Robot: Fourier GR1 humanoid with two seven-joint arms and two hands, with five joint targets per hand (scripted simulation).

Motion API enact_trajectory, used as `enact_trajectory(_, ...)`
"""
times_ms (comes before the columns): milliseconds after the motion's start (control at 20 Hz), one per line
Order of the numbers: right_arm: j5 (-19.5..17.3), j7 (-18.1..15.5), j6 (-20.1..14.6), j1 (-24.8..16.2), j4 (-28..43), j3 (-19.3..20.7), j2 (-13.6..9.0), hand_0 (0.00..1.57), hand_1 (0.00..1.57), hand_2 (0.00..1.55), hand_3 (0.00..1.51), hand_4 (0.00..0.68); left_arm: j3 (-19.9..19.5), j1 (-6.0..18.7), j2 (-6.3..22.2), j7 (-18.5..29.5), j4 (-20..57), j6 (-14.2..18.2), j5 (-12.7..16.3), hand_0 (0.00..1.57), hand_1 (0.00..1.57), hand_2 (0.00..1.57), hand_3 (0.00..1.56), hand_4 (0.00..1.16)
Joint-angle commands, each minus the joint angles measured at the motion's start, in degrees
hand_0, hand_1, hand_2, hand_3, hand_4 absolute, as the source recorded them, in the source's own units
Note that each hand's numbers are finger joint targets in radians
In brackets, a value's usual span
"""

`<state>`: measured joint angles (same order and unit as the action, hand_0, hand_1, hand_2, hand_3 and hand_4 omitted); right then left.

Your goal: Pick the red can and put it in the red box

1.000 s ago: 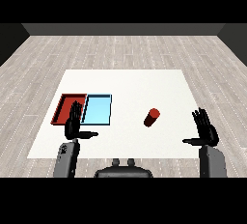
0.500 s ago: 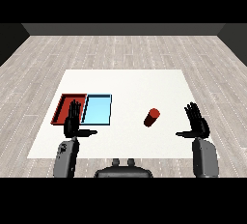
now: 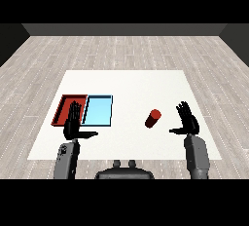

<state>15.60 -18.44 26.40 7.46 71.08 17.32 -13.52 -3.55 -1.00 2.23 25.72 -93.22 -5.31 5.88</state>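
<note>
The red can (image 3: 152, 118) sits on the white table (image 3: 126, 88), a smooth little cylinder standing upright on its end. It's well out to the right of the light blue tray (image 3: 97, 110), with bare tabletop in between. That blue tray is a flat, shallow rectangle with a thin raised rim, and the red tray (image 3: 64, 108) lies touching it on its left side, same shape, darker inside. The left hand (image 3: 74, 124) hovers just in front of the two trays, fingers straight and spread upward, thumb stuck out toward the right; its fingers cover part of the red tray's near right corner. Over on the other side, the right hand (image 3: 186, 121) is raised near the can, just to its right and apart from it, fingers straight and fanned, thumb pointing toward the can. Nothing held in either hand. Both grey forearms rise from below. Around the table, pale wood-plank flooring.
</note>
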Motion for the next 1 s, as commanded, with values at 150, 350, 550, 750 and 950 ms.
enact_trajectory(150,-0.2,1.4,-2.9,3.2,-2.5,-2.2,2.3,0.00,0.00,0.00,0.00,0.000,0.5,3.7,-1.2,0.3,3.1,2.8,-1.9,0.00,0.00,0.00,0.00,0.00)
enact_trajectory(350,-3.0,-3.4,-4.2,-0.9,-2.9,-5.0,6.5,0.00,0.00,0.00,0.00,0.000,-0.4,-0.9,1.1,-2.5,-2.9,0.0,0.6,0.00,0.00,0.00,0.00,0.00)
enact_trajectory(550,-0.6,-1.5,-3.2,1.5,-4.5,-4.7,4.9,0.00,0.00,0.00,0.00,0.000,1.1,0.0,-0.5,-1.4,-1.2,0.9,-0.5,0.00,0.00,0.00,0.00,0.00)
enact_trajectory(750,0.7,-1.1,-3.3,2.2,-5.9,-4.9,5.5,0.00,0.00,0.00,0.00,0.000,1.4,-2.6,-0.6,1.2,-2.0,-0.5,-0.2,0.00,0.00,0.00,0.00,0.00)
enact_trajectory(950,-0.5,-3.9,-4.7,6.6,-12.0,-5.3,6.1,0.00,0.00,0.00,0.00,0.000,-0.7,0.0,0.3,-1.3,-0.8,-0.4,2.1,0.00,0.00,0.00,0.00,0.00)
